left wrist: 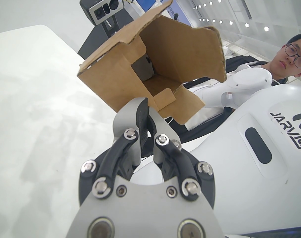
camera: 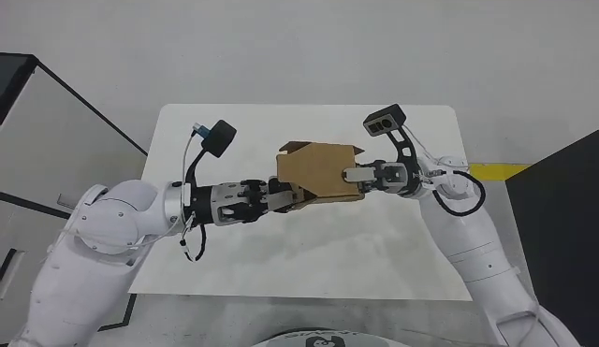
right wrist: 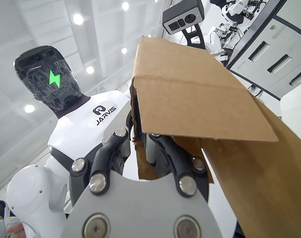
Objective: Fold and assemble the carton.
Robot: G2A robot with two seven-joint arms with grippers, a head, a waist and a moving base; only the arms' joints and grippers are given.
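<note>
A brown cardboard carton [camera: 318, 167] hangs above the middle of the white table [camera: 309, 253], held between both arms. My left gripper [camera: 284, 197] is at its left lower corner, shut on the edge of a side wall [left wrist: 146, 115]. In the left wrist view the carton [left wrist: 180, 50] is open toward the camera, with loose flaps and a hollow inside. My right gripper [camera: 354, 174] is at the carton's right side, and its fingers clamp a wall edge [right wrist: 138, 137]. A flat outer panel of the carton [right wrist: 190, 100] juts out over that gripper.
The table top [left wrist: 29, 87] lies bare below the carton. A light grey cabinet with a black frame stands off the table's left side and a dark panel off its right. The wrist cameras [camera: 220, 137] [camera: 384, 120] stick up on stalks beside the carton.
</note>
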